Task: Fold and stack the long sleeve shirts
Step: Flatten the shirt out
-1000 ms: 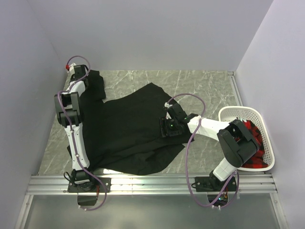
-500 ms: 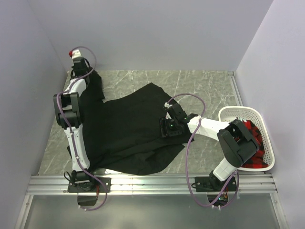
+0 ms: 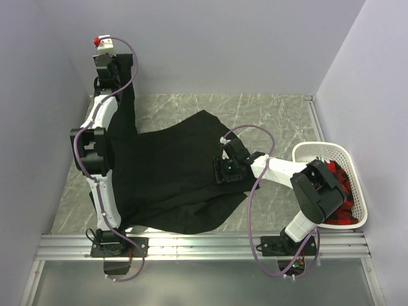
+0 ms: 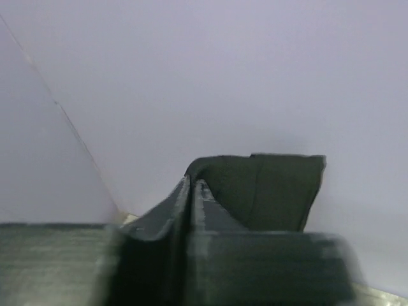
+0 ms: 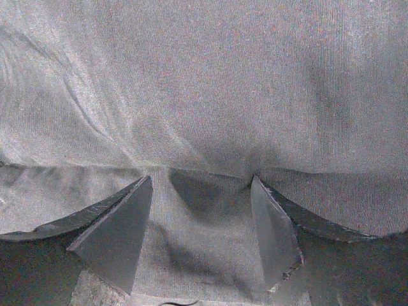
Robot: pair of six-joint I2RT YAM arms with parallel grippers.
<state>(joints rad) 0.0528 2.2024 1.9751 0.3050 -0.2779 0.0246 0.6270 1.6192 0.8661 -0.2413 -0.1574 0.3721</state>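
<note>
Shirt [image 3: 172,172]: black, lying far-left to near-right
Left gripper [image 3: 116,71]: clamps its raised corner
Right gripper [image 3: 227,169]: spread, perhaps pressing cloth
Surface: marbled table [image 3: 274,118], pale walls [image 3: 210,44]

A robotics lab test cell, by the look of it. Plain pale walls [image 3: 223,44] stand close behind and to the left of the left end effector [image 4: 192,191], boxing in a marble-patterned worktop [image 3: 274,111]. The left arm [image 3: 101,185] and right arm [image 3: 280,169] are bolted to an aluminium rail [image 3: 204,245] at the near edge. A white plastic basket [image 3: 306,150] sits well to the right of the right end effector [image 5: 201,182]
</note>
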